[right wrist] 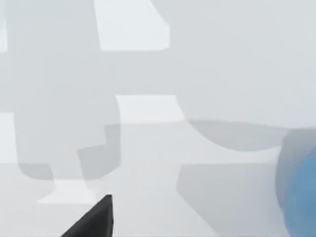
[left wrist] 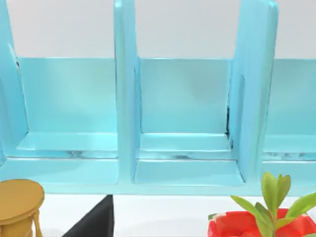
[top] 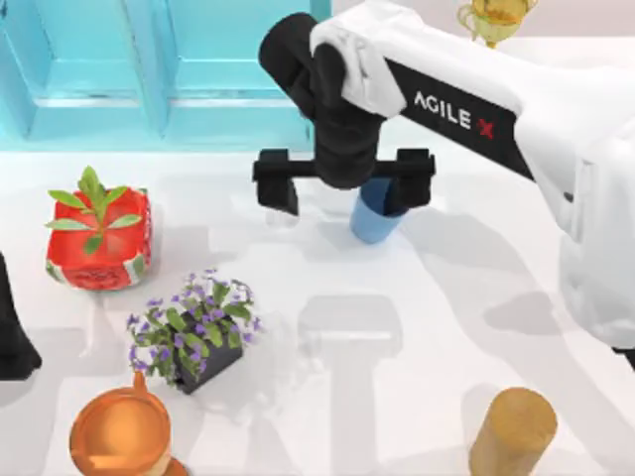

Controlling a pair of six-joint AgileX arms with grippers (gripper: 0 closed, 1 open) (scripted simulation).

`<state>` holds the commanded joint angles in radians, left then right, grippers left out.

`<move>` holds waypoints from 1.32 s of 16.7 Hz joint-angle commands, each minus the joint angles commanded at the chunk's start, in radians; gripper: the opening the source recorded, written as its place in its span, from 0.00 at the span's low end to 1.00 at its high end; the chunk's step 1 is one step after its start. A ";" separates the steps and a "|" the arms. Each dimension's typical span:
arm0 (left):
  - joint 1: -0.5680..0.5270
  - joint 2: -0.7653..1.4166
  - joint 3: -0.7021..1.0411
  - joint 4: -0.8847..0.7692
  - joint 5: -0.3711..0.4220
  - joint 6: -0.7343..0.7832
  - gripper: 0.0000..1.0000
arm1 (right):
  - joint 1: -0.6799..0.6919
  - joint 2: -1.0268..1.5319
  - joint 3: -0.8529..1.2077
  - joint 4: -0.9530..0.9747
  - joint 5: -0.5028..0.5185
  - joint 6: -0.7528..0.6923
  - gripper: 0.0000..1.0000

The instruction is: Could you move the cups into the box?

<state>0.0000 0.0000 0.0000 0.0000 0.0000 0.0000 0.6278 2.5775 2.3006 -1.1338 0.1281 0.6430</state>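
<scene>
Our right arm reaches in from the right side of the table. Our right gripper (top: pixel 342 183) hangs over the middle of the table, a bit toward the far side. Its 2 fingers (top: pixel 276 183) are spread wide apart, so the jaws are open and hold nothing. The blue cup (top: pixel 375 218) stands upright on the table (top: pixel 327 397), right under the finger on the right side. We cannot tell if that finger touches the cup. In the right wrist view, a bit of the blue cup (right wrist: pixel 302 197) peeks in at the edge, with the white table all around.

The box (top: pixel 149 79) sits at the far left of the table, well apart from the cup. It has tall walls and dividing walls. In the left wrist view, its compartments (left wrist: pixel 185 123) look bare.

Our left arm (top: pixel 12 327) is parked at the left edge of the table. We cannot tell if its jaws are open or closed.

A red planter (top: pixel 99 243) with a green plant stands on the left. A dark pot of purple flowers (top: pixel 193 332) is near it. A wooden cylinder (top: pixel 513 431) stands near the front right. A gold trophy (top: pixel 493 18) is at the far right.
</scene>
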 joint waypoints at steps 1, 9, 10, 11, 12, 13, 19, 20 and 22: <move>0.000 0.000 0.000 0.000 0.000 0.000 1.00 | 0.000 0.000 -0.003 0.003 0.000 0.000 1.00; 0.000 0.000 0.000 0.000 0.000 0.000 1.00 | 0.000 0.000 -0.003 0.003 0.000 0.000 0.62; 0.000 0.000 0.000 0.000 0.000 0.000 1.00 | 0.000 0.000 -0.003 0.003 0.000 0.000 0.55; 0.000 0.000 0.000 0.000 0.000 0.000 1.00 | 0.000 0.000 -0.003 0.003 0.000 0.000 0.47; 0.000 0.000 0.000 0.000 0.000 0.000 1.00 | 0.000 0.000 -0.003 0.003 0.000 0.000 0.40; 0.000 0.000 0.000 0.000 0.000 0.000 1.00 | 0.000 0.000 -0.003 0.003 0.000 0.000 0.32; 0.000 0.000 0.000 0.000 0.000 0.000 1.00 | 0.000 0.000 -0.003 0.003 0.000 0.000 0.00; 0.000 0.000 0.000 0.000 0.000 0.000 1.00 | 0.000 0.000 -0.003 0.003 0.000 0.000 0.00; 0.000 0.000 0.000 0.000 0.000 0.000 1.00 | 0.000 0.000 -0.003 0.003 0.000 0.000 0.00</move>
<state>0.0000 0.0000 0.0000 0.0000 0.0000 0.0000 0.6277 2.5776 2.2978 -1.1310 0.1281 0.6429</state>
